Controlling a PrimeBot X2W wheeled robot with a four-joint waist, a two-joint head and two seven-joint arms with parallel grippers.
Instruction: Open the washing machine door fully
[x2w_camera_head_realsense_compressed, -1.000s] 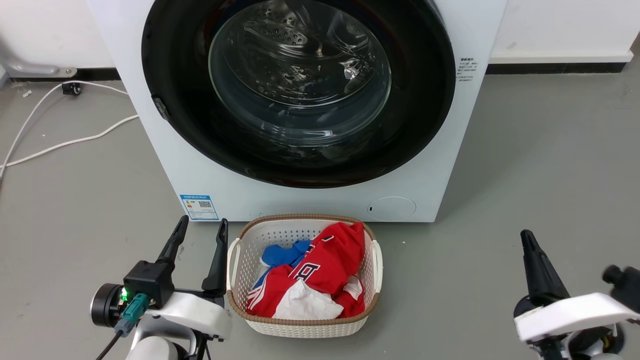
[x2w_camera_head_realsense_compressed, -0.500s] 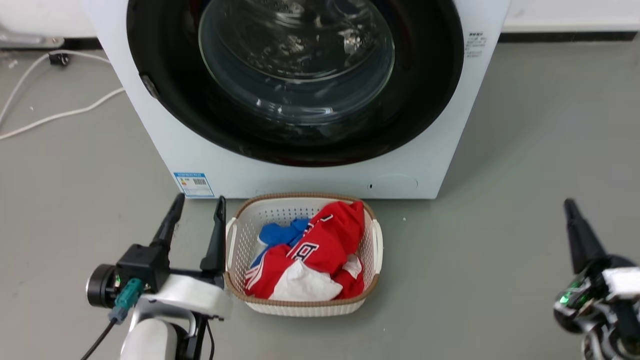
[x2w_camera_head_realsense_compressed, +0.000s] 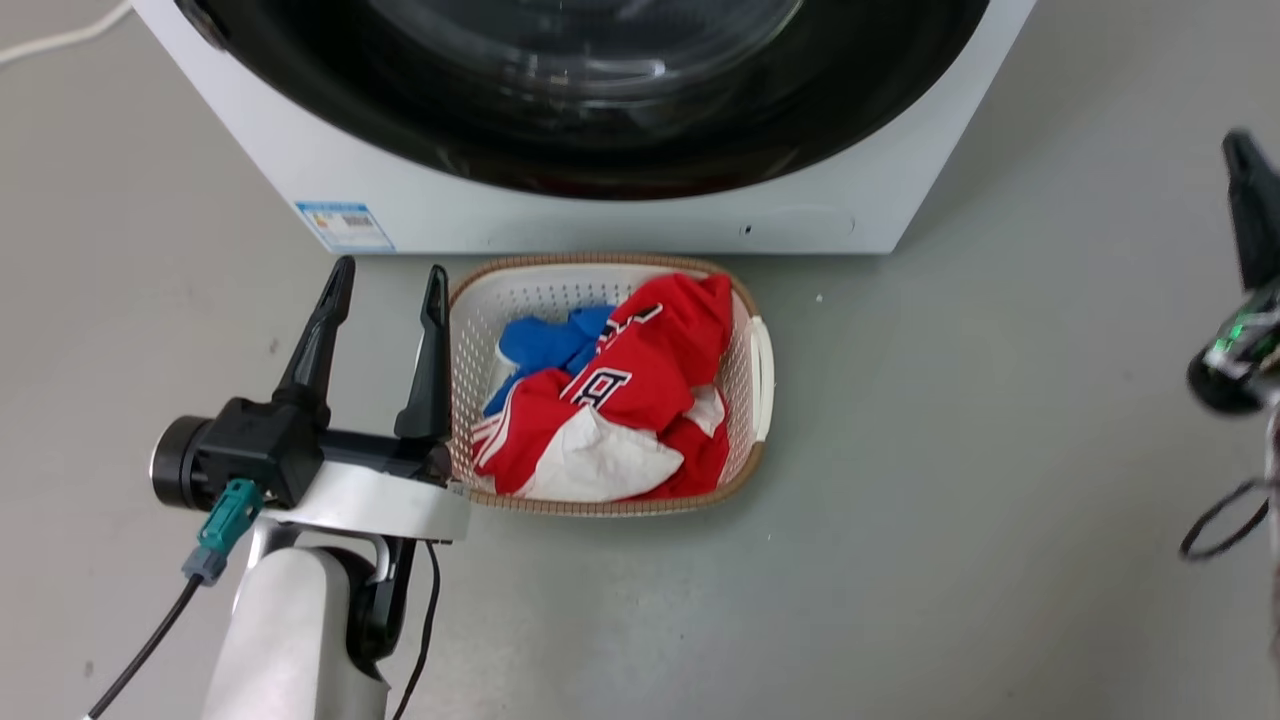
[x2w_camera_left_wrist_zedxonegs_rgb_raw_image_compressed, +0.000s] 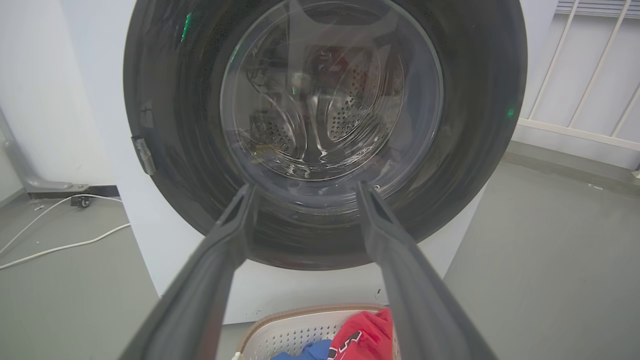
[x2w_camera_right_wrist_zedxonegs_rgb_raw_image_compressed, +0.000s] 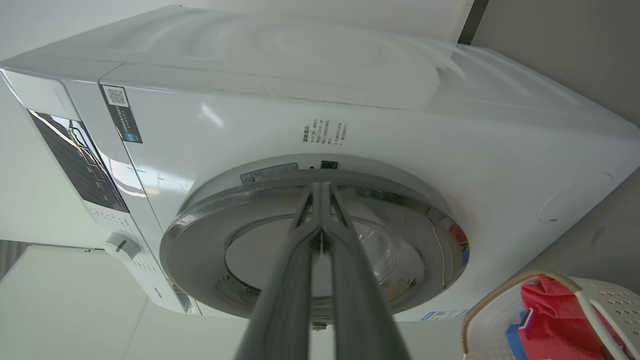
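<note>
The door (x2w_camera_left_wrist_zedxonegs_rgb_raw_image_compressed: 330, 100) stands slightly ajar from the front of the washing machine (x2w_camera_right_wrist_zedxonegs_rgb_raw_image_compressed: 380, 125), not yet fully opened. It is ahead of both tools and apart from them. Our left gripper (x2w_camera_head_realsense_compressed: 388, 272) has its fingers spread wide with nothing between them, and the door's glass lies beyond its tips, framed between the two fingers. Our right gripper (x2w_camera_right_wrist_zedxonegs_rgb_raw_image_compressed: 320, 186) has its fingers pressed together, empty, with the tips aimed at the door's rim.

We judge the main risk to be a poor hold. Pressed-together fingers can only hook or push, and on so glossy a rim they may slide off instead of drawing the door out. If we pull on the hinge side, the door will not move and the machine takes the strain. A basket (x2w_camera_head_realsense_compressed: 470, 340) of clothes (x2w_camera_head_realsense_compressed: 640, 390) stands just beside the left gripper's right-hand finger, low in front of the door. A careless sweep of that arm could knock it, and we cannot be sure the swinging door would clear it.

We cannot make out a handle. A small grey tab (x2w_camera_left_wrist_zedxonegs_rgb_raw_image_compressed: 144, 155) shows on the door's edge, off to the left of the left gripper's fingers, but we cannot tell whether it is a latch or a hinge. The head view cuts off most of the door, and the right gripper is blurred at that view's edge. How near the right tips are to the door is hard to judge.
</note>
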